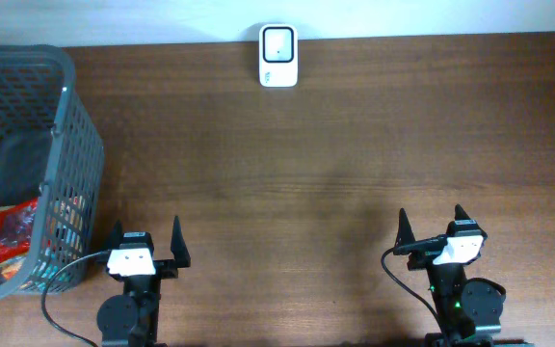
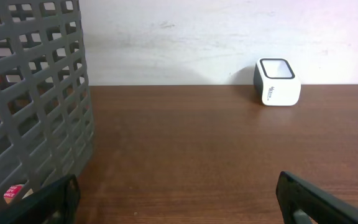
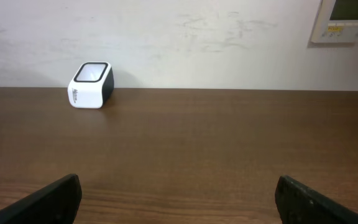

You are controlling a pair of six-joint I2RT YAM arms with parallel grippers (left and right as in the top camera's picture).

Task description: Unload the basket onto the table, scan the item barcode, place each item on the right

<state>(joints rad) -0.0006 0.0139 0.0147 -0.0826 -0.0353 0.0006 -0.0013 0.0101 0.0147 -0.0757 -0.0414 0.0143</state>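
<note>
Holding: nothing; my left gripper (image 1: 145,233) and my right gripper (image 1: 431,220) both stand with jaws spread wide.
My arms: at the near edge of the table (image 1: 335,164), the left one just beside the basket (image 1: 66,92), the right one well apart from it.
Item: red packet (image 1: 3,236), lying inside the grey mesh basket at the table's left end, near a dark object (image 1: 17,164) I cannot make out.
Scanner (image 1: 278,56): white, at the table's far edge by the wall, well apart from both my grippers.

White scanner (image 3: 91,85) far across table (image 3: 204,143), near wall (image 3: 197,37), gripper (image 3: 179,188) spread wide
</note>
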